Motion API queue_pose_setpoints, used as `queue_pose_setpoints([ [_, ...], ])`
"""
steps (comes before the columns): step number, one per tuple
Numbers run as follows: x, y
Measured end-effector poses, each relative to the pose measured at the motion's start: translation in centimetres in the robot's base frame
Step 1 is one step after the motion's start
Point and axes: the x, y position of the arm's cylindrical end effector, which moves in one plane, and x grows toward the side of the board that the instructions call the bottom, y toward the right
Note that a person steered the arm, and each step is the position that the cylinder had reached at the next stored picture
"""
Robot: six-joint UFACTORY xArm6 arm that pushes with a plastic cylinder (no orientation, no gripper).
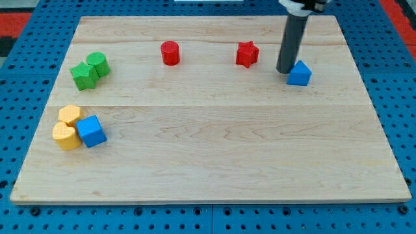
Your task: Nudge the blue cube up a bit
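Note:
The blue cube (91,130) lies at the view's lower left of the wooden board, touching the yellow heart-shaped block (64,137) on its left, with a yellow hexagonal block (69,115) just above them. My tip (285,70) is far away at the view's upper right, right against the left side of a second blue block (299,73) with a pointed top. The rod rises from the tip to the view's top edge.
A red star (247,54) sits left of my tip. A red cylinder (170,52) stands at the top middle. A green star (84,76) and a green cylinder (98,64) touch each other at the upper left. The board (214,149) sits on a blue pegboard.

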Motion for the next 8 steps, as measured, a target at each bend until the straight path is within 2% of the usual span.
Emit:
queue_pose_setpoints([
  [1, 0.5, 2.0],
  [3, 0.6, 1.8],
  [5, 9.5, -5.4],
  [7, 22.3, -17.7],
  [8, 26.2, -22.8],
])
